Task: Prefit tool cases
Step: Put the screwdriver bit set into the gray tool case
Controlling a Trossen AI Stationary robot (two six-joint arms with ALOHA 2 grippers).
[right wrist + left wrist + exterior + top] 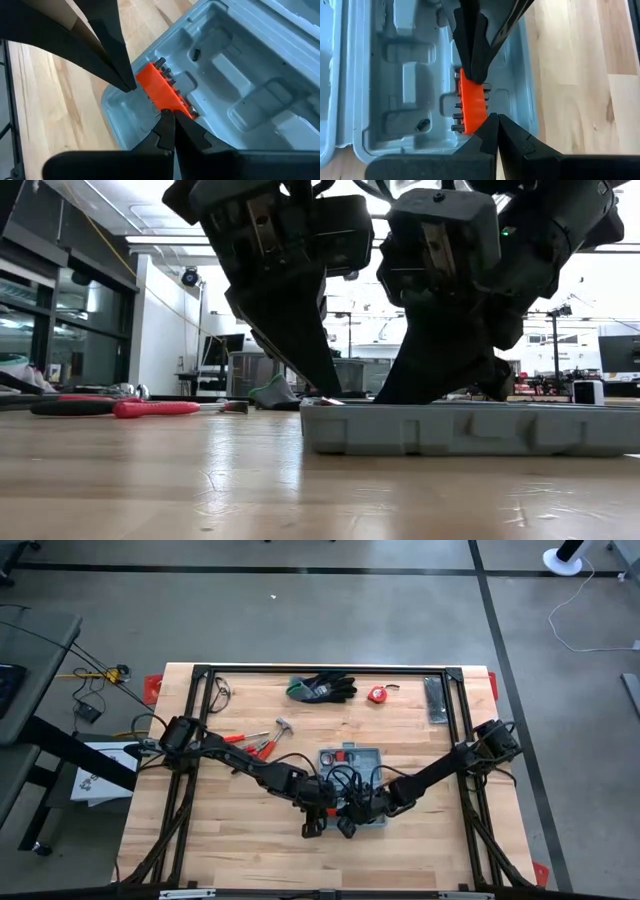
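The grey-blue tool case [352, 765] lies open on the wooden table, its moulded tray [405, 85] facing up. An orange bit holder [472, 102] with several dark bits lies in a recess at the tray's near end. Only my right gripper reaches down into the tray, and both grippers are shut. My left gripper [495, 120] stands at one end of the holder and my right gripper [168, 114] at the opposite end. In the low view only the right gripper [400, 395] dips behind the case's near wall [470, 430]. My left gripper hovers just off one end of the orange holder [480, 119] with its shut fingertips, slanting down from the table's left. The holder lies in its recess in the tray. My right gripper meets the holder's other end [172, 104] with its shut fingertips, slanting down from the table's right.
Red-handled pliers [250, 743] and a hammer [284, 726] lie left of the case. Black-and-green gloves [322, 688], a red tape measure [377, 694] and a dark grey bar [436, 700] lie along the far edge. A black frame [320, 670] borders the table.
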